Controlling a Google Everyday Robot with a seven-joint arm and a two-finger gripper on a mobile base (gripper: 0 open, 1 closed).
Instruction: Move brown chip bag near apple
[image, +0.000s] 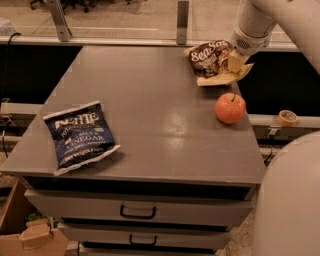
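Gripping the brown chip bag (210, 57) by its right edge, the gripper (234, 62) sits at the table's (150, 95) back right corner, closed on the bag. The apple (230, 108) stands near, just in front of the bag, not touching it. A blue chip bag (80, 136) lies well apart at front left. A tape roll (287, 118) sits off the table, right.

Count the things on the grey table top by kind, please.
Chip bags: 2, the brown chip bag and the blue Kettle bag.
Apples: 1, the apple.
Total: 3.
The gripper is at the brown chip bag's right edge.
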